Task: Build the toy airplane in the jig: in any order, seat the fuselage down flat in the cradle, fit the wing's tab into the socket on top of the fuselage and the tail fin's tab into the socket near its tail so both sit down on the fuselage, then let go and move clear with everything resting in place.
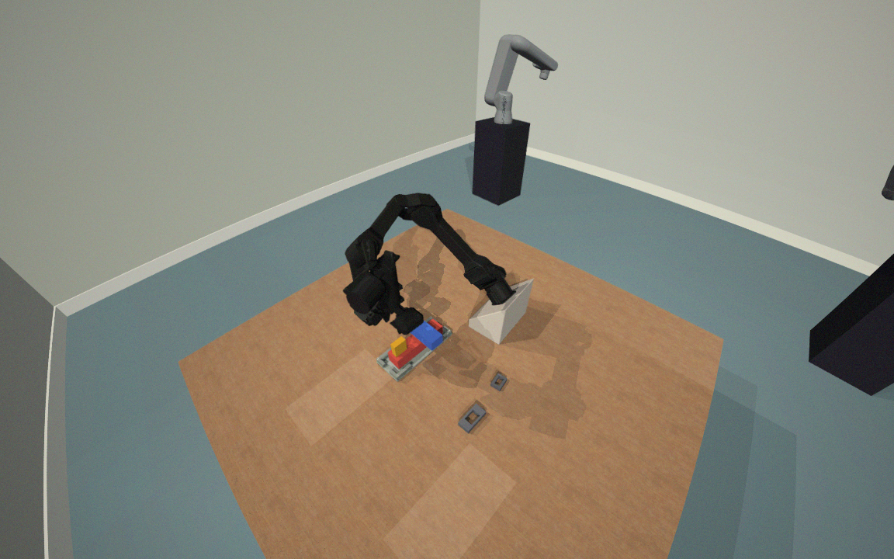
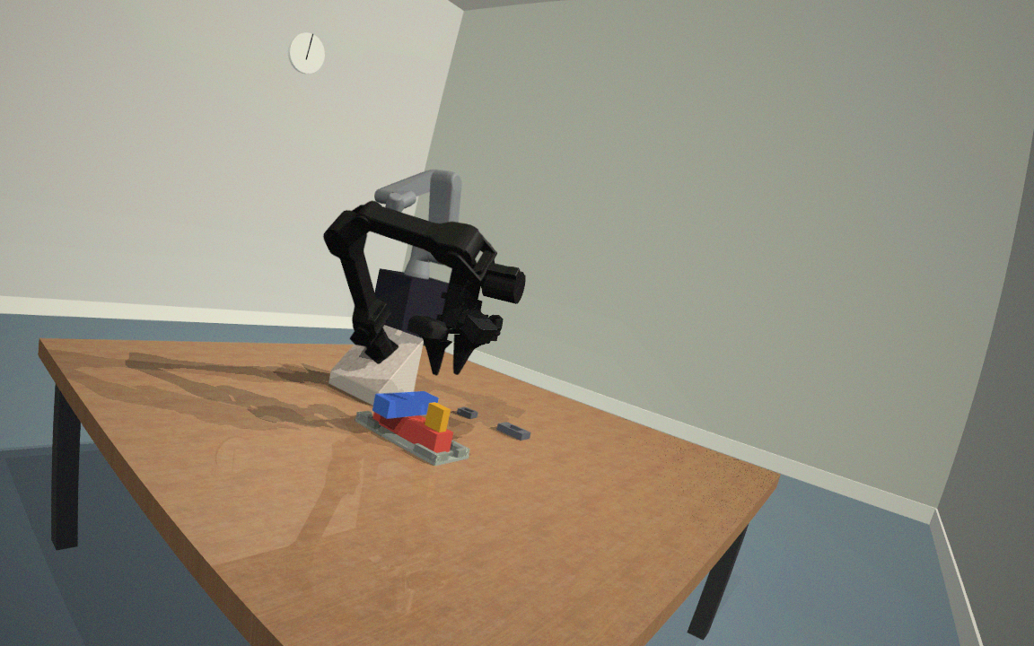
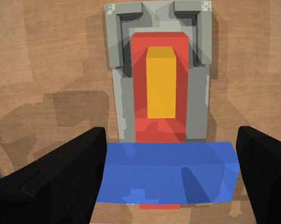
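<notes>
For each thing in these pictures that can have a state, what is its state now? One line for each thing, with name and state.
gripper: open, holds nothing, raised above the plane.
red fuselage: lying in the cradle.
cradle: on the table, occupied by the fuselage.
blue wing: resting across the fuselage.
yellow tail fin: standing on the fuselage, released.
two small grey holders: vacant, lying apart on the table.
</notes>
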{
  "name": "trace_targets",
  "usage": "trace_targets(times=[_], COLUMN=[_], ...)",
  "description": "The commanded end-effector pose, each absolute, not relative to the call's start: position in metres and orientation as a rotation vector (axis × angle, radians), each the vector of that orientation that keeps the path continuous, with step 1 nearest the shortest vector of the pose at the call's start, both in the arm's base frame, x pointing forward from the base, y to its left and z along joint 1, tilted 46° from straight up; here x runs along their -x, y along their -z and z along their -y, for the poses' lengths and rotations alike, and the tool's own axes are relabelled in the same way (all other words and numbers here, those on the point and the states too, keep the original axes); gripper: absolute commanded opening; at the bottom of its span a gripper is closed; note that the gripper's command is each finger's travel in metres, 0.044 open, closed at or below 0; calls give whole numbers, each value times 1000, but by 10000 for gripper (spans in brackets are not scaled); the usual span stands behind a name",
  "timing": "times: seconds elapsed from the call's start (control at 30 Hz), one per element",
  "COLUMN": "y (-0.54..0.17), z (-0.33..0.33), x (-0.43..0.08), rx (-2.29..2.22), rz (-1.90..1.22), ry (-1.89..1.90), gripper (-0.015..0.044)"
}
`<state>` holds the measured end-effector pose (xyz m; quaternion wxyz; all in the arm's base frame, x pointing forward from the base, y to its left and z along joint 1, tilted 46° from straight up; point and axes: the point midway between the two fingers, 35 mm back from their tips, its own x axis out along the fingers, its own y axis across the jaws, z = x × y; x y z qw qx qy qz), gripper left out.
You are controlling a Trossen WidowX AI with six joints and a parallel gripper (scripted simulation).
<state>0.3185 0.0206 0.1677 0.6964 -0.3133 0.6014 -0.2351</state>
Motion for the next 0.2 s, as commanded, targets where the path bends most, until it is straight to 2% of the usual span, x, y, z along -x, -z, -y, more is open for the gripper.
trace_targets(times=[0.0, 0.17], y=[-168, -168], z=[-21, -21], x=[-319, -319], rx=[696, 696], rz=[-1344, -1344], ry=[525, 525], gripper=[260, 260])
